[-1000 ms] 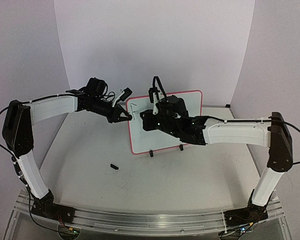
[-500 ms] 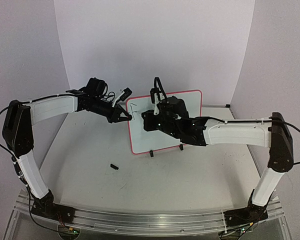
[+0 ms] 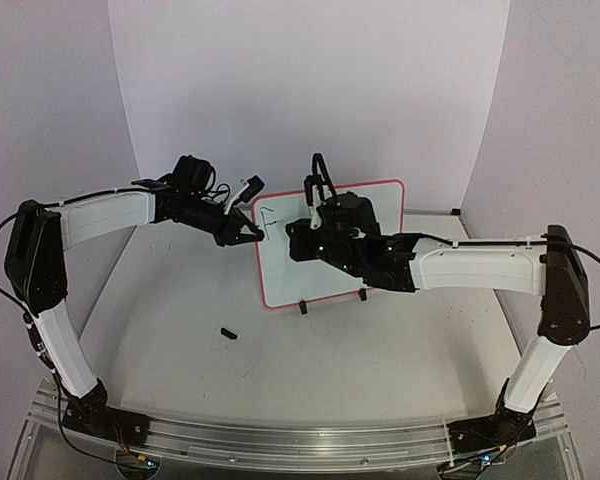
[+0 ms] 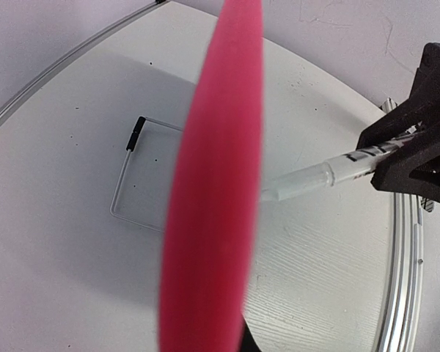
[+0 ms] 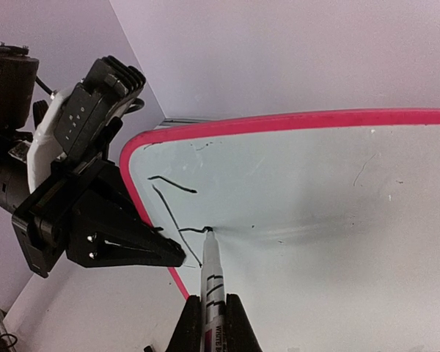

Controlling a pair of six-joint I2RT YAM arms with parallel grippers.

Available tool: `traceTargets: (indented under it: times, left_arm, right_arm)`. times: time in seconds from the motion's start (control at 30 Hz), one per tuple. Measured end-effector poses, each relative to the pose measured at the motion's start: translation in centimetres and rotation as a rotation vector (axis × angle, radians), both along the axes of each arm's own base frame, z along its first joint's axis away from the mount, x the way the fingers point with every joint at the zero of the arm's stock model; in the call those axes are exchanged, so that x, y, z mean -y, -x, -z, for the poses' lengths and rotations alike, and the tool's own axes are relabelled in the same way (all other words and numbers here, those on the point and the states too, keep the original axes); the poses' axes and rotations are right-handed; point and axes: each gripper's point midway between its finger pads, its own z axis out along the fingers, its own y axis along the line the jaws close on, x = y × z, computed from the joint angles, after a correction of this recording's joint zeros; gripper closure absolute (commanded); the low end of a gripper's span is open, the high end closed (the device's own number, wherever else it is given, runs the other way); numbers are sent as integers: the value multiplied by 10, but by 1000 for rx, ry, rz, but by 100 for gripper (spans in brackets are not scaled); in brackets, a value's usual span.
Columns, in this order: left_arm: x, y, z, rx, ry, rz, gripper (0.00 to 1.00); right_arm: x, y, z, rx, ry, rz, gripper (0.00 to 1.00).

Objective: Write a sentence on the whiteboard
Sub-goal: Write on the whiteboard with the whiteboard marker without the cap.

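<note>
My right pincer (image 5: 209,312) pinches a white marker pen (image 5: 211,273), tip on the red-framed white rectangular whiteboard (image 3: 292,275) standing on the desk (image 3: 380,350). My left pincer (image 3: 250,236) clamps its nine-o'clock edge. The right has drifted slightly toward three o'clock.

Whiteboard (image 3: 285,275): upright on black feet, red-pink frame.
Strokes (image 3: 267,214): few, thin, dark, upper left of board.
Left gripper (image 3: 252,236): at board's left edge.
Right gripper (image 3: 294,236): before board face.
Small black piece (image 3: 228,333): on table (image 3: 380,350), apart from board.

Pale lavender-white backdrop panels (image 3: 310,90) enclose a white tabletop (image 3: 380,350) edged by an aluminium rail (image 3: 300,440) at its near side
</note>
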Motion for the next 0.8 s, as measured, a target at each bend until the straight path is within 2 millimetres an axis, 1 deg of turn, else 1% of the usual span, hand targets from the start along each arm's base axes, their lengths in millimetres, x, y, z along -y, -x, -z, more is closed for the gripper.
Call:
traceTargets:
  times: [0.13, 0.37, 0.43, 0.5, 0.6, 0.8]
  left_arm:
    - [0, 0, 0, 1, -1, 2, 100]
    - [0, 0, 0, 1, -1, 2, 100]
    - [0, 0, 0, 1, -1, 2, 100]
    - [0, 0, 0, 1, -1, 2, 100]
    - [0, 0, 0, 1, -1, 2, 100]
    - [0, 0, 0, 0, -2, 2, 100]
  right_arm:
    - [7, 3, -5, -3, -15, -4, 100]
    - [21, 18, -35, 2, -88, -78, 100]
    - [28, 21, -39, -5, -107, -105, 100]
    - [35, 19, -40, -11, -114, -121, 100]
    - [42, 14, -38, -23, -115, -154, 100]
    - [45, 9, -33, -49, -122, -246, 100]
